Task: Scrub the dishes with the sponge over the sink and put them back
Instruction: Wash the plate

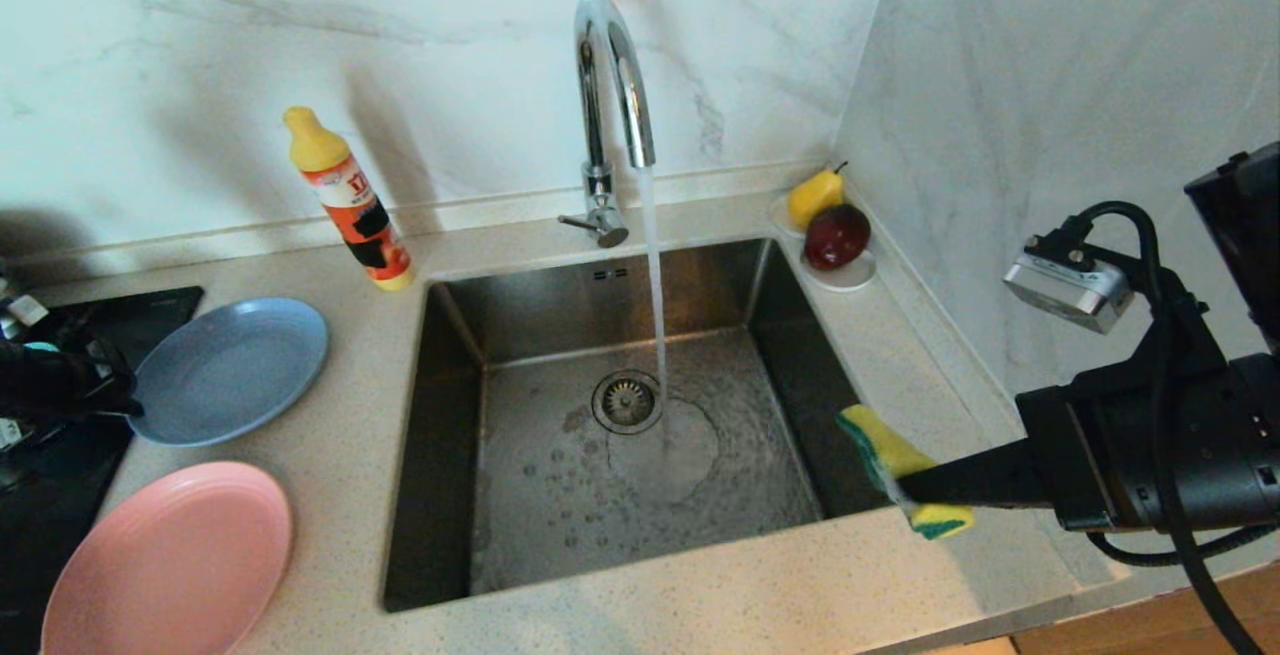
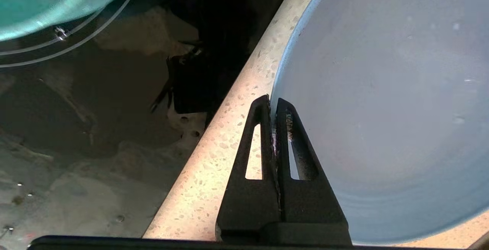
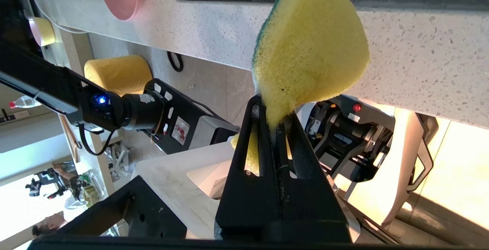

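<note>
Two plates are lying on the speckled stone counter (image 1: 700, 605) to my left of the sink (image 1: 620, 415): the light-blue plate (image 1: 235, 365) nearer the wall and the pink plate (image 1: 170, 560) nearer me, well apart from the basin. Water is running from the chrome tap (image 1: 612, 85) onto the steel floor just beside the drain strainer (image 1: 627, 401). An orange detergent bottle (image 1: 350, 200) is leaning by the marble backsplash, and a white saucer (image 1: 850, 275) in the far right corner is carrying a yellow pear (image 1: 815, 197) and a red apple (image 1: 838, 235). A black cooktop (image 1: 60, 455) is filling the far left, and in the left wrist view a teal bowl (image 2: 49, 2) is sitting on it.

I am seeing my left gripper (image 2: 273, 103) pinching the rim of the light-blue plate, fingers clamped tight on its edge. My right gripper (image 3: 272, 114) is squeezing the sponge (image 1: 900, 465) between closed fingers, holding it above the sink's right rim, yellow foam bulging out past the tips.
</note>
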Motion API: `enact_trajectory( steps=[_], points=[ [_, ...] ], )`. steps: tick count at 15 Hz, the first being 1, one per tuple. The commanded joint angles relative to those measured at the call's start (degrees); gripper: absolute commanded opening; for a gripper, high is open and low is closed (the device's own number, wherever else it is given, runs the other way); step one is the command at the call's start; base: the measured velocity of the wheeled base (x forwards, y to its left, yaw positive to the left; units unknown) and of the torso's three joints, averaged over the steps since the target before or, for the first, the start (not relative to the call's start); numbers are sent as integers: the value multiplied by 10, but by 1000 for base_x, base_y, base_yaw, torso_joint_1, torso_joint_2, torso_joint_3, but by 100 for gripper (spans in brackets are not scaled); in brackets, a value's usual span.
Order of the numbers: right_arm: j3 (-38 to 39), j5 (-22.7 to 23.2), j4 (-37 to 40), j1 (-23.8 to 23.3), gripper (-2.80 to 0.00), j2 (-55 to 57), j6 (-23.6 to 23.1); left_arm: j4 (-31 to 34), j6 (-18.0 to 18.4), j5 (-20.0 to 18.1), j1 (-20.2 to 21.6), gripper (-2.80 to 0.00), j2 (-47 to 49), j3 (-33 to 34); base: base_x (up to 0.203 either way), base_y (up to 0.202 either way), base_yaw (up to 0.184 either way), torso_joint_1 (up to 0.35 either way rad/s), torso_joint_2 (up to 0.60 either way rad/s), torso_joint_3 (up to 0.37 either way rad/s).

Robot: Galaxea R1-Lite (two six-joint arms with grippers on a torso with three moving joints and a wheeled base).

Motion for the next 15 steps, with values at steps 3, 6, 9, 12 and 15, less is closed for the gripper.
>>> enact_trajectory(
  steps=[3, 6, 9, 12, 15],
  points=[
    [5, 2, 1, 0, -280, 1, 2, -1, 2, 33, 0, -280, 21, -6, 0, 0, 0, 0, 0, 0],
    [5, 2, 1, 0, -280, 8, 2, -2, 3, 32, 0, -280, 21, -7, 0, 0, 0, 0, 0, 0],
    [5, 2, -7, 2, -280, 10, 2, 0, -4, 31, 0, -280, 21, -12, 0, 0, 0, 0, 0, 0],
    [6, 2, -10, 2, -280, 10, 2, 0, -8, 28, 0, 0, 21, -12, 0, 0, 0, 0, 0, 0],
    [5, 1, -11, 2, -280, 8, 2, -1, -32, -3, 0, 0, 16, -13, 0, 0, 0, 0, 0, 0]
  ],
)
